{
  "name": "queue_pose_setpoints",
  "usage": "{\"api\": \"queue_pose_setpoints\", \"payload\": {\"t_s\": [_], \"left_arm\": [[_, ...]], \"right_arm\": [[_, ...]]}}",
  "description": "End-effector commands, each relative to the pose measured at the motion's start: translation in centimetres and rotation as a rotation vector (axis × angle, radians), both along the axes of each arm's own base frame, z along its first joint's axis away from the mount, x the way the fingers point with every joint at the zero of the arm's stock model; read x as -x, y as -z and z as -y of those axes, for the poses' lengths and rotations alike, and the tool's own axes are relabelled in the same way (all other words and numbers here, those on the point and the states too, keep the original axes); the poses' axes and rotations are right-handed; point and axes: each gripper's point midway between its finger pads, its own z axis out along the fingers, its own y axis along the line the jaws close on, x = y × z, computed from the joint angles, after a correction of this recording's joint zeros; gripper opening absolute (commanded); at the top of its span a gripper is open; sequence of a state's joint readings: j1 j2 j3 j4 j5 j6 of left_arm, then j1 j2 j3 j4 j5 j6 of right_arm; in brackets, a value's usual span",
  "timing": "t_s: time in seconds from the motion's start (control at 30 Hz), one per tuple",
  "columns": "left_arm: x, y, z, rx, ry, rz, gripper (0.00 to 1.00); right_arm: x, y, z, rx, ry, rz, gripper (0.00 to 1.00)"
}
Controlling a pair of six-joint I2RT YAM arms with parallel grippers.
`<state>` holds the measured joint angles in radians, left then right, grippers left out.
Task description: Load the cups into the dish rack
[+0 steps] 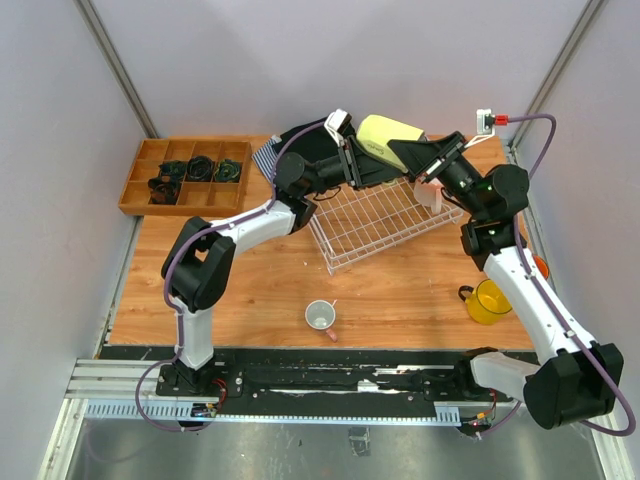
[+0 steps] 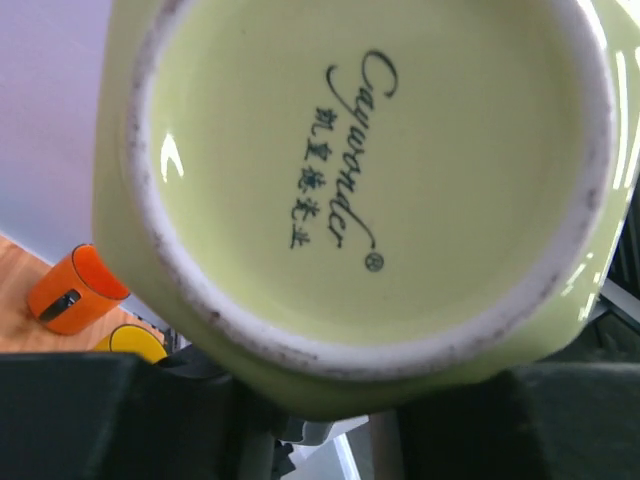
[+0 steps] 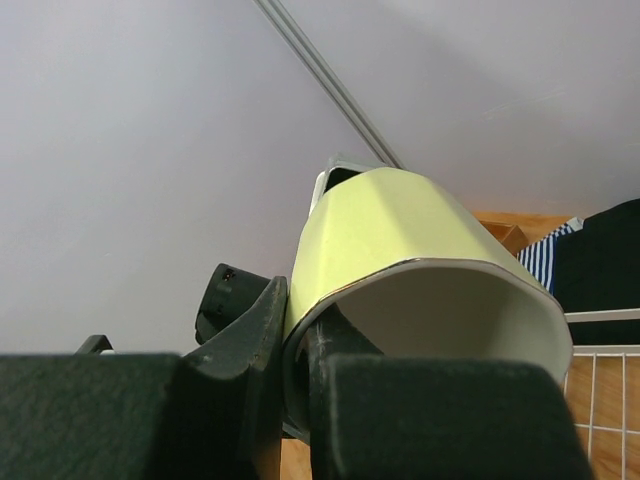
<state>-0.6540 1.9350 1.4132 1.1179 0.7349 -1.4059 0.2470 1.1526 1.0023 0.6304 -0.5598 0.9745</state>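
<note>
Pale yellow-green mug up in the air at the desk's far edge, near the far side of the dish rack. Lying sideways, long axis along that edge: base toward the left gripper, mouth toward the right gripper. Pinched at the rim by the right, one finger inside. No telling whether gripped on the left. Probably just needs lowering, rack-side.

Pale yellow-green mug, orange mug, yellow mug, white rack

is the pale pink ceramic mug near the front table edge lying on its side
No, the pale pink mug stands upright on the table, its open mouth facing up.
</note>
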Motion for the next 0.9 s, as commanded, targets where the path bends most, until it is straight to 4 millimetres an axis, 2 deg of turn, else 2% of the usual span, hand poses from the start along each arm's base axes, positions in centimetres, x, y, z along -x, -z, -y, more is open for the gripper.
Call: {"api": "queue_pose_setpoints", "payload": {"t_s": [0.0,0.1,0.17,0.2,0.33,0.37,0.4,0.47,0.57,0.67,0.77,0.87], "left_arm": [[1.9,-4.7,-1.0,0.118,-0.006,0.106,0.33],[1.9,-4.5,-1.0,0.116,-0.007,0.1,0.19],[1.8,-4.4,-1.0,0.114,-0.014,0.092,0.03],[1.7,-4.2,-1.0,0.11,-0.02,0.086,0.01],[1.4,-3.8,-1.3,0.091,-0.045,0.076,0.0],[1.2,-3.6,-1.4,0.082,-0.056,0.075,0.0],[0.9,-3.4,-1.4,0.067,-0.067,0.071,0.01],[0.4,-2.8,-1.4,0.033,-0.094,0.066,0.0],[-0.4,-1.8,-1.6,-0.02,-0.13,0.054,0.0],[-1.2,-0.8,-2.1,-0.055,-0.17,0.036,0.01],[-2.2,0.2,-2.6,-0.091,-0.212,0.017,0.01],[-3.3,1.4,-2.7,-0.148,-0.245,0.014,0.01]], "right_arm": [[0.9,1.7,-1.9,0.069,-0.052,0.005,0.01],[1.0,2.2,-2.1,0.081,-0.055,-0.001,0.01],[1.0,2.5,-2.1,0.086,-0.055,-0.006,0.01],[0.9,2.7,-2.1,0.087,-0.051,-0.01,0.01],[1.0,3.0,-1.9,0.105,-0.041,-0.011,0.01],[0.9,3.1,-1.9,0.109,-0.036,-0.014,0.06],[0.9,3.3,-1.8,0.114,-0.03,-0.018,0.18],[0.9,3.4,-1.6,0.121,-0.015,-0.015,0.27],[0.8,3.6,-1.2,0.133,0.009,-0.016,0.47],[0.6,3.7,-0.5,0.144,0.042,-0.02,0.58],[0.3,3.9,0.8,0.156,0.089,-0.028,0.64],[0.1,4.1,2.5,0.171,0.141,-0.04,0.67]]}}
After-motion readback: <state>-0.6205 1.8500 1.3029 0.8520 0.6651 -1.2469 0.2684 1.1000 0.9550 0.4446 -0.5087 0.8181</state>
